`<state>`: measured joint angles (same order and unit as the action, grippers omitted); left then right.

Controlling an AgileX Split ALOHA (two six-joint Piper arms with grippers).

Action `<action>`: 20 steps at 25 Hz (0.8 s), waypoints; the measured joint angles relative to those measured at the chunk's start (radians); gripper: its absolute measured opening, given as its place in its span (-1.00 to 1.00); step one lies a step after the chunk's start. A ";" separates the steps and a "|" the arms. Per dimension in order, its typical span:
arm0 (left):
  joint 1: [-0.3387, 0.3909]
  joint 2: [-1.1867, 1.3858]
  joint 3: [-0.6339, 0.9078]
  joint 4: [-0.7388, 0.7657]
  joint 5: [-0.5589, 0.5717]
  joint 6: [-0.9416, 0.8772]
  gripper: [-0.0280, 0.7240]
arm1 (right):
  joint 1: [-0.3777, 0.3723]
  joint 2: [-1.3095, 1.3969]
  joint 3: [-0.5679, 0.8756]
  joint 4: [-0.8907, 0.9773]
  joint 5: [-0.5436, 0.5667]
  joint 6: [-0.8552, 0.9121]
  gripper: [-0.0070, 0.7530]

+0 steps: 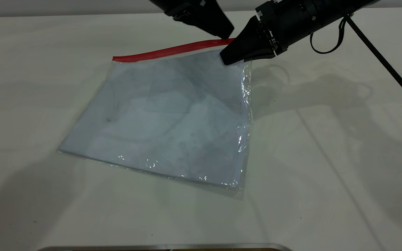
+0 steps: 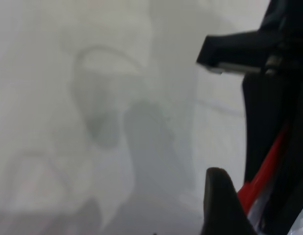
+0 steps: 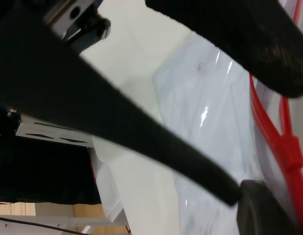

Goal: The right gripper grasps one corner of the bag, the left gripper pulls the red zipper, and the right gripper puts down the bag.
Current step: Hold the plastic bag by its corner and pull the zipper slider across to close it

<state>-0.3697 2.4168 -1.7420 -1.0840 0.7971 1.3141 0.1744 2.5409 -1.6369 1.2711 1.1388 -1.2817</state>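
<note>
At the bag's far right corner, the right gripper (image 1: 226, 58) is clamped on the clear plastic, lifting that corner off the table (image 1: 326, 157). Just beside it, the left gripper (image 1: 226, 34) touches the red zipper's (image 1: 173, 50) end; whether it grips cannot be told. Elsewhere the bag (image 1: 166, 118) lies flat.

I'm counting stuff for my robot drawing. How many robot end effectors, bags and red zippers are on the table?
End effectors: 2, the left end effector and the right end effector, both at the bag's far right corner.
Bags: 1, the clear bag with white paper inside.
Red zippers: 1, the red zipper along the bag's far edge.
Total: 4
</note>
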 joint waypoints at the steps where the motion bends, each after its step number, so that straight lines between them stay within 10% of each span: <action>1: -0.002 0.000 0.000 -0.004 -0.003 0.007 0.31 | 0.000 0.000 0.000 0.000 0.000 0.000 -0.89; 20: -0.004 0.048 0.000 -0.076 -0.050 0.043 0.30 | -0.003 0.000 0.000 -0.006 0.000 0.000 -0.89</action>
<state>-0.3732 2.4643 -1.7420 -1.1603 0.7468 1.3576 0.1716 2.5409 -1.6369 1.2649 1.1384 -1.2817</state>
